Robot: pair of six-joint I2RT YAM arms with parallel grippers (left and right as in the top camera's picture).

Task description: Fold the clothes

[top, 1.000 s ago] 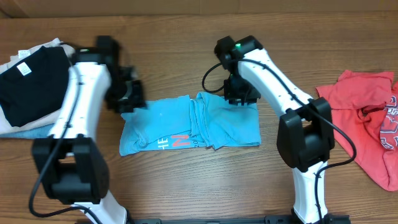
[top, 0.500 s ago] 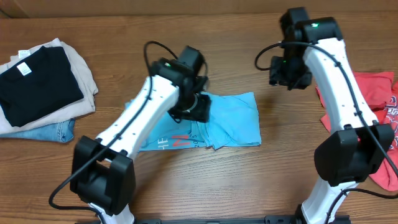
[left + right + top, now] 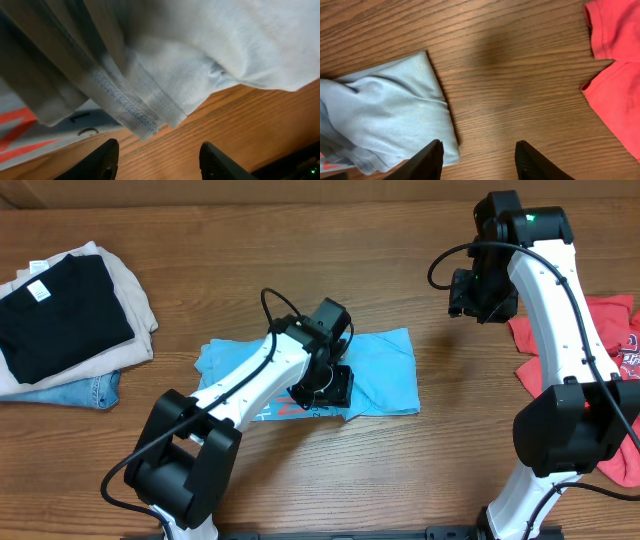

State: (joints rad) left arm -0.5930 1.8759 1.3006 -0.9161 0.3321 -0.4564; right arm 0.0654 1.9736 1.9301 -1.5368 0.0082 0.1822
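Note:
The light blue T-shirt [image 3: 385, 370] lies partly folded at the table's middle, red-orange lettering showing at its front edge. My left gripper [image 3: 335, 385] is open and empty, low over the shirt's front hem [image 3: 150, 107]. My right gripper [image 3: 480, 295] is open and empty, raised over bare wood between the blue shirt [image 3: 395, 120] and the red T-shirt [image 3: 590, 380]. The red shirt lies crumpled at the far right and shows in the right wrist view [image 3: 615, 60].
A stack of folded clothes, black on beige on denim [image 3: 60, 320], sits at the far left. The wooden table [image 3: 300, 270] has bare wood along the back and front.
My left gripper moved right and forward across the blue shirt to its front hem. My right arm lifted and swung right, away from the shirt toward the red one.

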